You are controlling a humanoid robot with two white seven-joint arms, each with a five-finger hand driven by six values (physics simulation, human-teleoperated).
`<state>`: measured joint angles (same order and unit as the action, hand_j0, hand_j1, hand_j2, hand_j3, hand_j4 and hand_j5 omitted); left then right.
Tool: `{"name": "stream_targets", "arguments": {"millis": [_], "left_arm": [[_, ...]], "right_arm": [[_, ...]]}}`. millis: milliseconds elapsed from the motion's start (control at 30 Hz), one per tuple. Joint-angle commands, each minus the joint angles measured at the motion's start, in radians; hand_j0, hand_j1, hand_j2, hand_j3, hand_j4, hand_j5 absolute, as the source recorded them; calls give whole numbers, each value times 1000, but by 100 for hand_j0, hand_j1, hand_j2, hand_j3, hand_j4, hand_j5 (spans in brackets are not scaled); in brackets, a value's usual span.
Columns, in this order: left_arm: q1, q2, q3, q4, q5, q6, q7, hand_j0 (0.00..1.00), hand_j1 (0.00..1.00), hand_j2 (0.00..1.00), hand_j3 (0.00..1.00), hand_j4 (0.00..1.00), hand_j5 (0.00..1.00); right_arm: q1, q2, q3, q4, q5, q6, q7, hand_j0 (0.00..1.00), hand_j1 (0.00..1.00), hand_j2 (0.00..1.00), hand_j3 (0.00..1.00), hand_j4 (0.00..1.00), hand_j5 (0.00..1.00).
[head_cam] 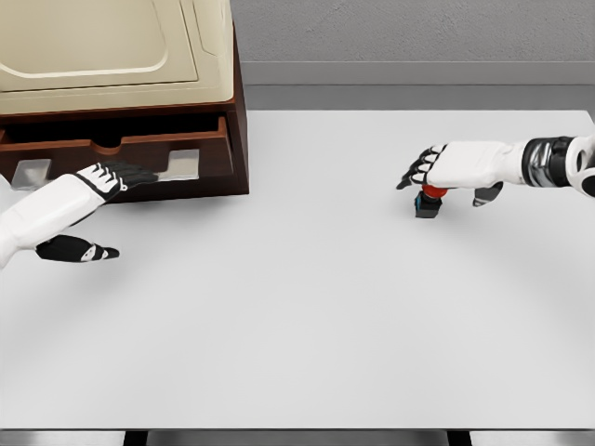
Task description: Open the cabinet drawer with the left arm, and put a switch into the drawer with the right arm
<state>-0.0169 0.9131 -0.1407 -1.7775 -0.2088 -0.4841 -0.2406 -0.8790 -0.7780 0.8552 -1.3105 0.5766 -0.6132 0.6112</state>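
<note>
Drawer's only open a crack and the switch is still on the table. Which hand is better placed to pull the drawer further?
Left. The left hand has its fingers at the drawer's metal handle, while the right hand hovers over the switch far across the table.

The brown cabinet drawer [125, 149] at far left is pulled partly open. The small switch [429, 202], red-topped on a dark base, stands upright at right.
</note>
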Motion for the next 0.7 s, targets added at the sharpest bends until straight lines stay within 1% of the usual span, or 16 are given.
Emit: {"name": "stream_targets", "arguments": {"millis": [0,367,400,467,533,667], "left_arm": [[0,3,1,-2,8,-2,1,100,100,100,100,100,100],[28,-5,13,1,12,-5,3,100,100,100,100,100,100],[38,-7,16,1,12,-5,3,100,100,100,100,100,100],[52,-7,33,-2,12,-5,4,100,100,100,100,100,100],[81,-7,62,-8,14,-8,4,100,100,100,100,100,100],[107,-7,92,-14,14,-22,18,100,100,100,100,100,100]], "right_arm": [[2,0,2,-1,-3,2,0,100,100,100,100,100,100],[0,13,4,1,0,2,0,100,100,100,100,100,100],[2,13,4,1,0,2,0,100,100,100,100,100,100],[2,13,4,1,0,2,0,100,100,100,100,100,100],[2,13,4,1,0,2,0,100,100,100,100,100,100],[2,13,4,1,0,2,0,100,100,100,100,100,100]]}}
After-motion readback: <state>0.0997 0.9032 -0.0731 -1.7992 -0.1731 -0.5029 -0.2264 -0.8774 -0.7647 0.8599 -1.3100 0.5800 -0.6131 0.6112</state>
